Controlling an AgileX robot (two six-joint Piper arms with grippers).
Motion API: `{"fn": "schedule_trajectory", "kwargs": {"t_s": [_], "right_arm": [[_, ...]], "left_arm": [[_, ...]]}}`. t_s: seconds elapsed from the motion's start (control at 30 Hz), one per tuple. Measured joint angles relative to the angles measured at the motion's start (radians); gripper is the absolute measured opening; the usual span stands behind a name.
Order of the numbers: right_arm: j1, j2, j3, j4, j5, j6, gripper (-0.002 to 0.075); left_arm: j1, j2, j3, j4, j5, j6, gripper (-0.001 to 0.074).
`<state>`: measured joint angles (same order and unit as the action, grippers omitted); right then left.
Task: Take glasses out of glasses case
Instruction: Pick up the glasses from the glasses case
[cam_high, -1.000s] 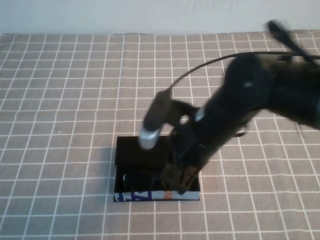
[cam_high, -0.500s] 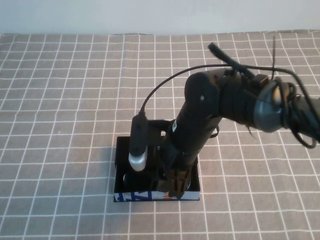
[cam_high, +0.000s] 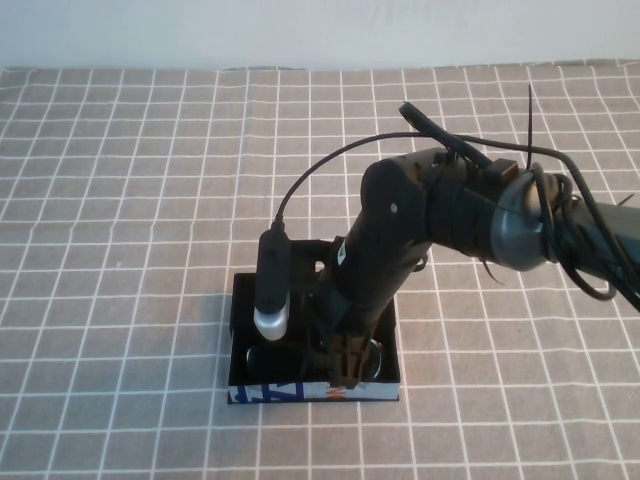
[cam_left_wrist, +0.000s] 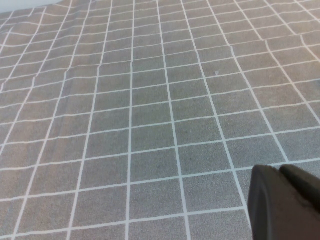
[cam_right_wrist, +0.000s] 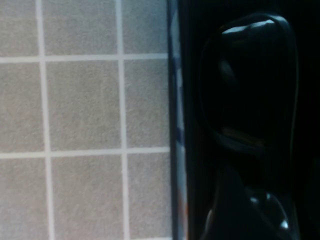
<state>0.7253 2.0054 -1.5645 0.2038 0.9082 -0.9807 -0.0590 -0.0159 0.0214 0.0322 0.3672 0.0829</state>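
Note:
The black glasses case (cam_high: 252, 300) lies open near the table's front edge, its blue, white and orange strip (cam_high: 285, 392) facing me. The black glasses lie inside, with one lens (cam_high: 262, 357) visible left of the arm and another (cam_high: 377, 358) to its right. My right gripper (cam_high: 346, 370) reaches down into the case over the middle of the glasses. In the right wrist view the case's strip (cam_right_wrist: 175, 125) runs beside a dark glossy lens (cam_right_wrist: 250, 80), and the right gripper (cam_right_wrist: 240, 205) sits low against the frame. My left gripper (cam_left_wrist: 285, 200) is shut and empty above bare cloth, out of the high view.
A grey checked tablecloth (cam_high: 120, 200) covers the table up to a white wall at the back. The right arm's black camera with a silver tip (cam_high: 271, 295) and its cable hang over the case's left half.
My right arm has swung in from the right and settled, and its gripper has moved down and a little left into the case. The case has not moved.

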Motion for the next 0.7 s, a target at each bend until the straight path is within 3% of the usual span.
{"fn": "schedule_trajectory", "kwargs": {"t_s": [0.7], "right_arm": [[0.0,0.052,-0.002,-0.022,-0.034,-0.02,0.0273]], "left_arm": [[0.0,0.0,0.0,0.0,0.0,0.0,-0.0004]]}}
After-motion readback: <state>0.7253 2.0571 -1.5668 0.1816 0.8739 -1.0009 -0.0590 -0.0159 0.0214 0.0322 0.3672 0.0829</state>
